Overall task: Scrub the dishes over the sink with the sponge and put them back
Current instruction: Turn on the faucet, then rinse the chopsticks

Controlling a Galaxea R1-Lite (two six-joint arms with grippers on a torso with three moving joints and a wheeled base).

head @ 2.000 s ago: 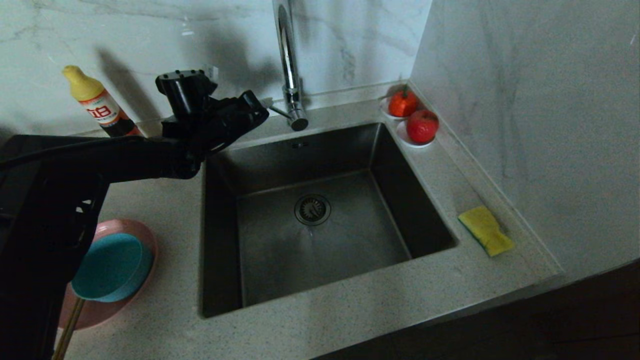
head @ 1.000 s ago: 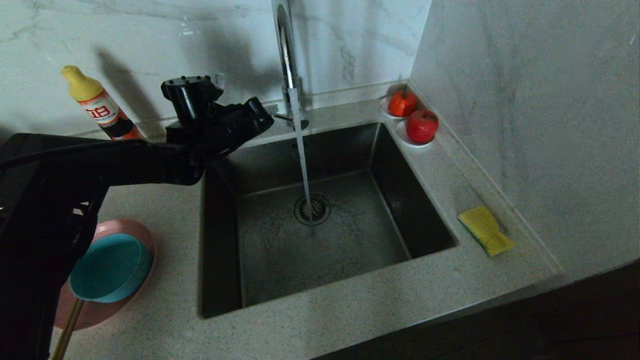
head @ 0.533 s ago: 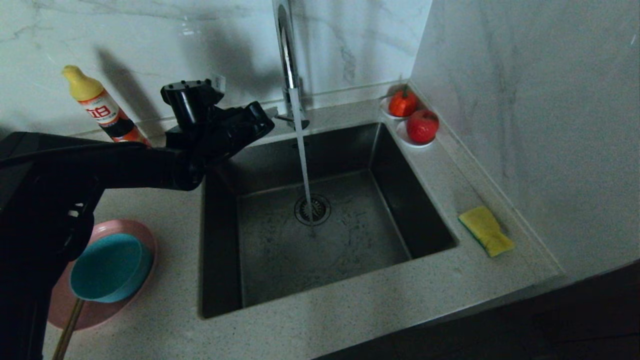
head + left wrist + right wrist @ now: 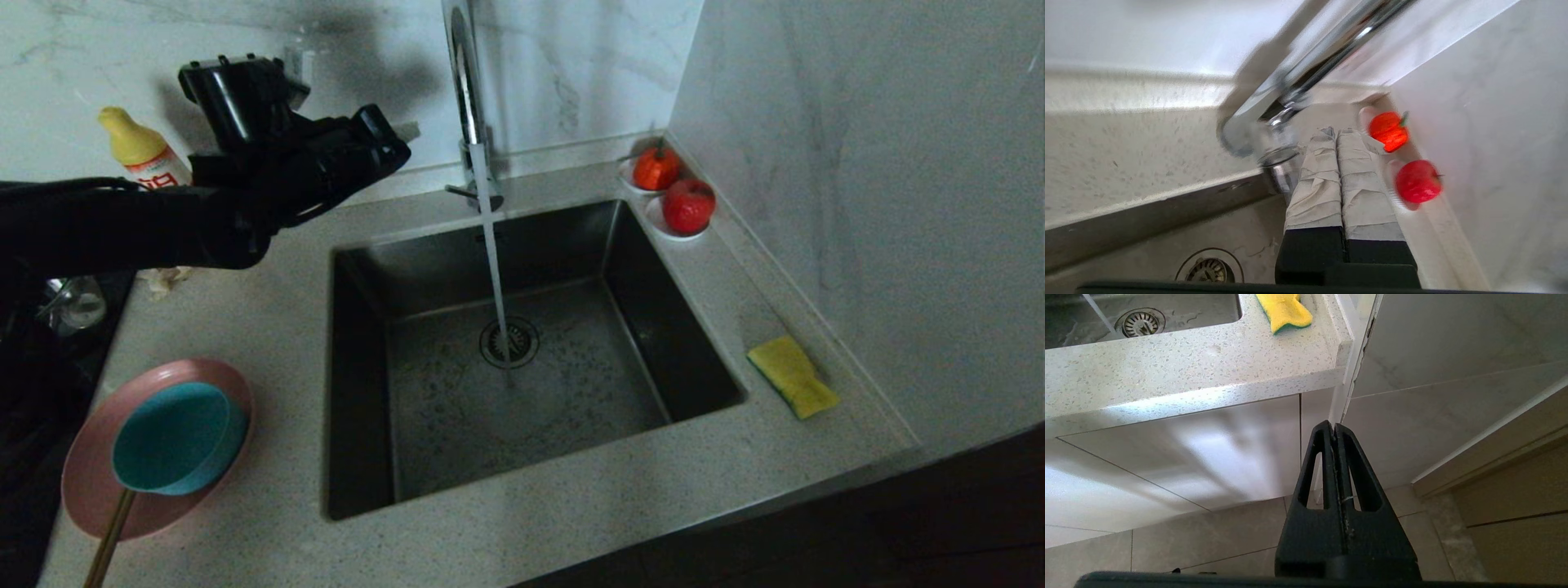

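A teal bowl [image 4: 175,438] sits on a pink plate [image 4: 86,482] on the counter left of the sink [image 4: 522,351]. Water runs from the chrome tap [image 4: 465,90] down to the drain [image 4: 509,341]. The yellow sponge [image 4: 792,376] lies on the counter right of the sink, also seen in the right wrist view as the sponge [image 4: 1284,310]. My left gripper [image 4: 406,131] is shut and empty, raised above the counter left of the tap; its taped fingers [image 4: 1327,175] press together. My right gripper [image 4: 1334,426] is shut, parked in front of the counter edge.
A yellow-capped bottle [image 4: 143,159] stands at the back wall behind my left arm. Two red fruits on white saucers [image 4: 688,206] sit at the sink's back right corner. A wooden stick [image 4: 110,535] leans from the bowl. A glass pot lid [image 4: 77,302] shows at far left.
The tap went from off to running. My left arm has since pulled up and to the left, away from the tap, uncovering more of the plate and counter.
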